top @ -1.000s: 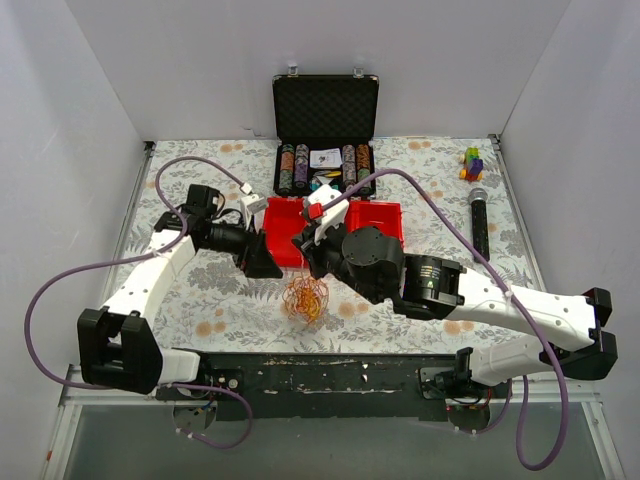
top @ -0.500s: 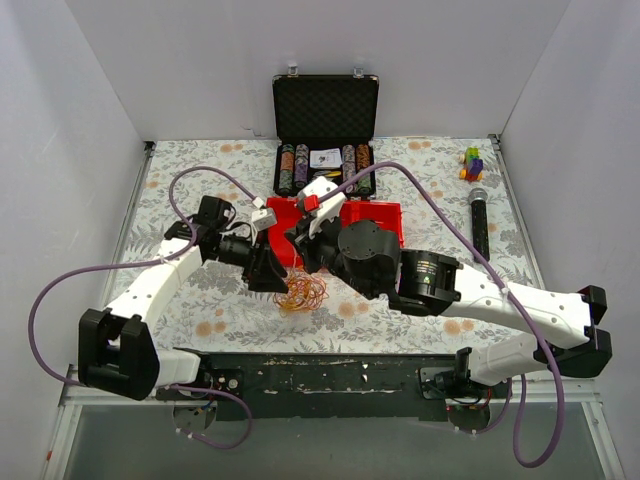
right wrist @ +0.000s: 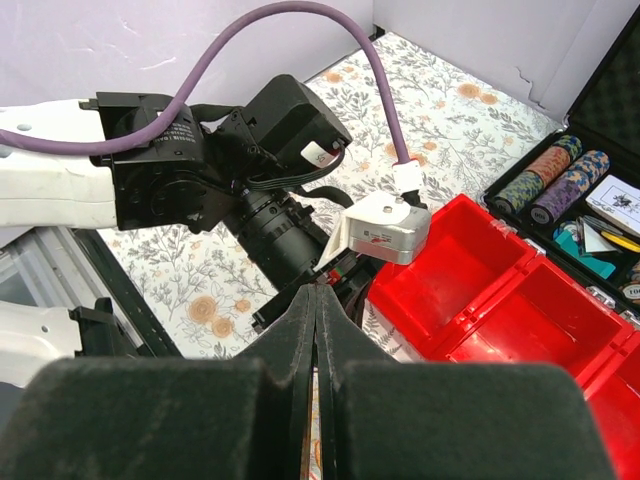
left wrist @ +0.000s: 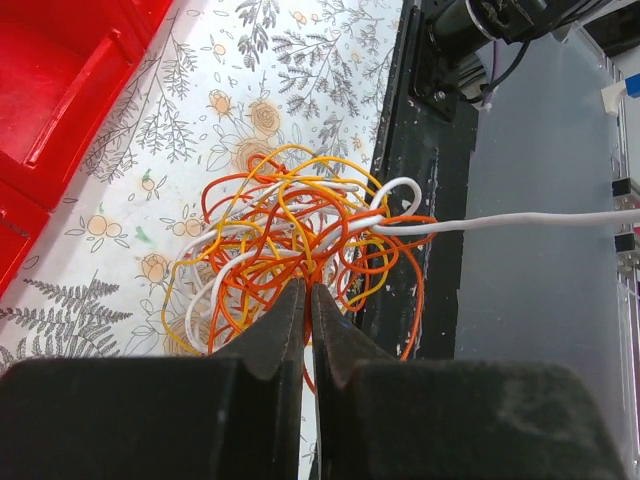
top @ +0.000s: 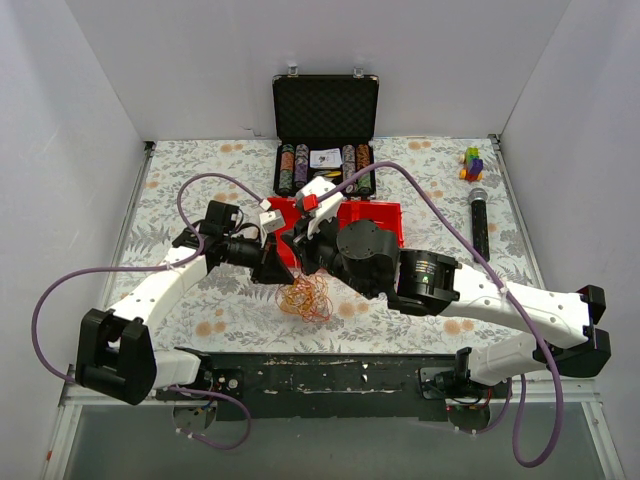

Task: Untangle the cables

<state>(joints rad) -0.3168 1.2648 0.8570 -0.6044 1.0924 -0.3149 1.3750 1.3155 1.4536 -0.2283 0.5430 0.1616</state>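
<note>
The cables (top: 306,297) are a palm-sized tangle of thin orange, yellow and white loops hanging above the flowered cloth near the table's front edge. In the left wrist view the cables (left wrist: 290,240) fill the middle, and one white strand (left wrist: 520,219) runs taut off to the right. My left gripper (left wrist: 308,290) is shut, with its tips in the near side of the tangle and orange strands pinched between them. My right gripper (right wrist: 317,292) is shut just above the left wrist. Whether it pinches a strand does not show. From above, the left gripper (top: 279,269) and the right gripper (top: 306,262) stand close together over the tangle.
Red bins (top: 378,216) sit just behind the grippers, and one red bin (left wrist: 60,90) shows beside the tangle. Further back is an open black case (top: 325,105) of chips. A microphone (top: 480,225) and coloured blocks (top: 471,162) lie at the right. The black table edge (left wrist: 425,150) borders the tangle.
My left gripper has moved right, into the tangle, and gone from open to shut on its strands. The tangle has spread lower and wider. The right arm has barely shifted.
</note>
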